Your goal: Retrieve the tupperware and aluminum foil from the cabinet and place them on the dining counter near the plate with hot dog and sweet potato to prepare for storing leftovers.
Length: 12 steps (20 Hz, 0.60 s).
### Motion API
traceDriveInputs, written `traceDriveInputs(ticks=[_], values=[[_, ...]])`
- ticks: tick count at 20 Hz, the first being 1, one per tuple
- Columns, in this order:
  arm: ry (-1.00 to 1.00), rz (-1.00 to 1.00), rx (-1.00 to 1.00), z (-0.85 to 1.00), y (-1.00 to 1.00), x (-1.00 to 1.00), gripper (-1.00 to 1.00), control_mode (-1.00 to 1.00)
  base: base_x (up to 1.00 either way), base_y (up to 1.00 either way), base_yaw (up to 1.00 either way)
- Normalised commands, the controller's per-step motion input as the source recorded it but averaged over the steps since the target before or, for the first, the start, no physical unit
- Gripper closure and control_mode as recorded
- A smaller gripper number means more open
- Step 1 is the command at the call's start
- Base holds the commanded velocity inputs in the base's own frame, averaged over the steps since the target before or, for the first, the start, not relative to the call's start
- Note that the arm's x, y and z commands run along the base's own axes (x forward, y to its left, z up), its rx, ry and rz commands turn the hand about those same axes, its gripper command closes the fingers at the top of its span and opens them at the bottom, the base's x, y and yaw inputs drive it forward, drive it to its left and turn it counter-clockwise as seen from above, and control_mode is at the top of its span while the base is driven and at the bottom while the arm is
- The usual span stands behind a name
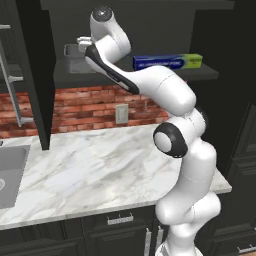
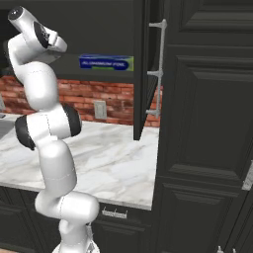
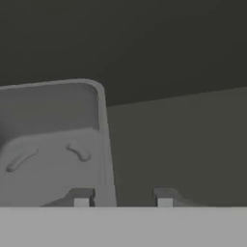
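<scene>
Fingers [image 3: 123, 198] astride tupperware [image 3: 53, 144] right wall on cabinet [image 1: 150, 75] shelf, grip uncertain; aluminum foil [image 1: 167, 61] alongside

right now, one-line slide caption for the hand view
Pincer straddling the right wall of the grey tupperware on the dark cabinet shelf.

hand view | we see tupperware [image 3: 53, 144] on dark shelf [image 3: 183, 144] | our fingers [image 3: 81, 198] straddle its right wall, one inside, one outside | contact unclear
</scene>
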Motion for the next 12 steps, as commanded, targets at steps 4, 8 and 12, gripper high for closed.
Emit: traceDriveInputs(ticks=[4, 8, 12], values=[[-0.13, -0.36, -0.04, -0.40, -0.16, 0.00, 1.00, -1.00, 0.00, 0.00, 0.00], [-0.13, -0.49, -0.03, -0.17, -0.07, 0.00, 1.00, -1.00, 0.00, 0.00, 0.00], [-0.08, -0.50, -0.01, 0.00, 0.00, -0.02, 1.00, -1.00, 0.00, 0.00, 0.00]])
